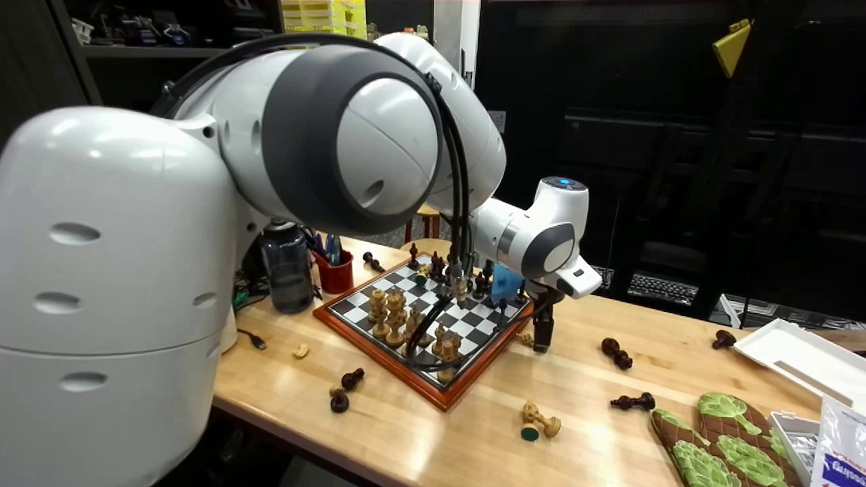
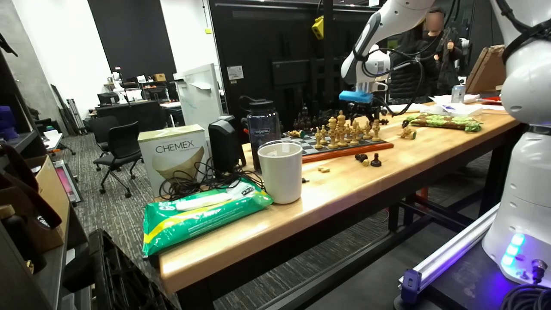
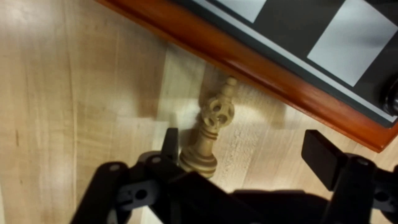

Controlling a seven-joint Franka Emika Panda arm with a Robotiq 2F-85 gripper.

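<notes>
My gripper [image 3: 242, 146] is open and low over the wooden table, just outside the chessboard's edge; it also shows in an exterior view [image 1: 543, 331]. A light wooden chess piece with a pierced round head [image 3: 206, 137] lies on its side between the fingers, close to the left one. Whether that finger touches it I cannot tell. The piece's tip points at the chessboard's red-brown rim [image 3: 224, 51]. In an exterior view the piece [image 1: 524, 339] lies beside the gripper. The chessboard [image 1: 406, 380] bears light and dark standing pieces and a toppled light one [image 1: 422, 276].
Another light piece [image 1: 539, 421] lies on the table, with dark pieces [image 1: 617, 353] [image 1: 634, 402] [image 1: 348, 380] around. Oven mitts [image 1: 727, 439] and a white tray [image 1: 805, 358] are at one end. A bottle [image 1: 287, 267], red cup [image 1: 336, 274] and white mug [image 2: 280, 174] stand at the other.
</notes>
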